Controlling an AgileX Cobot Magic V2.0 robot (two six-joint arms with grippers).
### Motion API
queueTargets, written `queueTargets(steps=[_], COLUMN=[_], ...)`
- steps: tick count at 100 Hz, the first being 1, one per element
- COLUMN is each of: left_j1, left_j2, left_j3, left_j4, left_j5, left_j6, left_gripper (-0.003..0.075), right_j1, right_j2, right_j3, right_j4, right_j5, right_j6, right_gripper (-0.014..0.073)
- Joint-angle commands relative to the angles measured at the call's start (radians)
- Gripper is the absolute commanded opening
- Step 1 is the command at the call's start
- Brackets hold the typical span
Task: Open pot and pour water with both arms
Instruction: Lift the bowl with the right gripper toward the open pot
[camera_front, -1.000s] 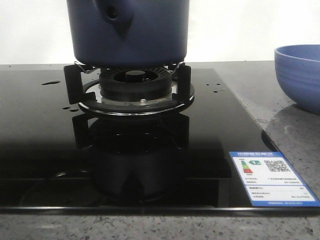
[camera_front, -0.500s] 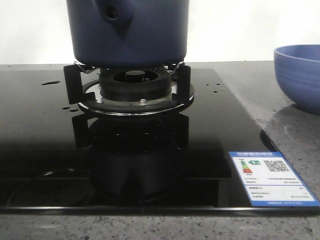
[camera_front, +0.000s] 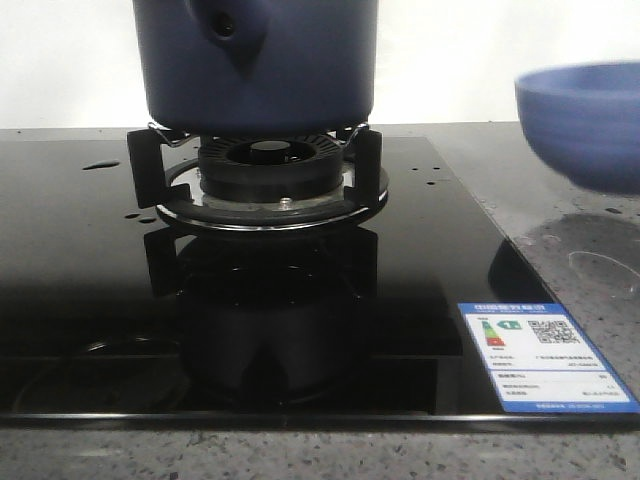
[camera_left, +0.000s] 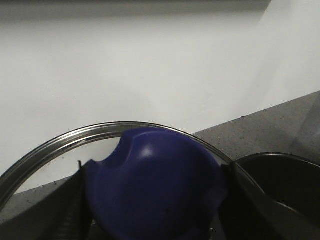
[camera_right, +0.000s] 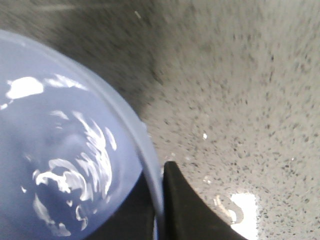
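The pot (camera_front: 256, 65) sits on the burner stand (camera_front: 258, 180) at upper centre of the front view, side knob facing camera, water (camera_front: 101, 165) drops on the black hob at upper left. Right gripper (camera_right: 161, 205) jaws are clamped on the rim of the light-blue bowl (camera_front: 585, 120), which is blurred and clear of the bench (camera_front: 590, 260) at the right edge. Left wrist view shows a blue knob (camera_left: 155, 187) on a steel-rimmed lid (camera_left: 60, 145) close up; can't tell the left jaws' state.

right fingers (camera_right: 172, 200) closed, left fingers (camera_left: 75, 210) closed
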Motion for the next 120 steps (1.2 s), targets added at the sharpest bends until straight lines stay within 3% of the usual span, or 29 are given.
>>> queueTargets(steps=[1, 45, 68, 96, 120], left_j1=[0.001, 0.001, 0.001, 0.001, 0.001], left_j2=[-0.04, -0.04, -0.04, -0.04, -0.04], left_j3=[-0.042, -0.042, -0.042, -0.042, -0.042], left_j4=[-0.077, -0.077, -0.077, -0.077, -0.077], left_j5=[-0.025, -0.039, -0.041, -0.043, -0.047], left_j6=[0.001, 0.001, 0.001, 0.001, 0.001], left_gripper=[0.0347, 0.0347, 0.0347, 0.0347, 0.0347], right_j1=[0.008, 0.195, 0.326, 0.429, 0.482], right_j2=[-0.042, 0.03, 0.132, 0.187, 0.179], right_j3=[-0.113, -0.529, -0.675, -0.695, -0.625], right_j4=[0.067, 0.15, 0.228, 0.276, 0.227], right_j5=[0.029, 0.087, 0.01, -0.207, -0.38], right_j6=[-0.002, 0.037, 0.042, 0.041, -0.077], right_gripper=[-0.0074, -0.0074, -0.0074, -0.0074, -0.0044])
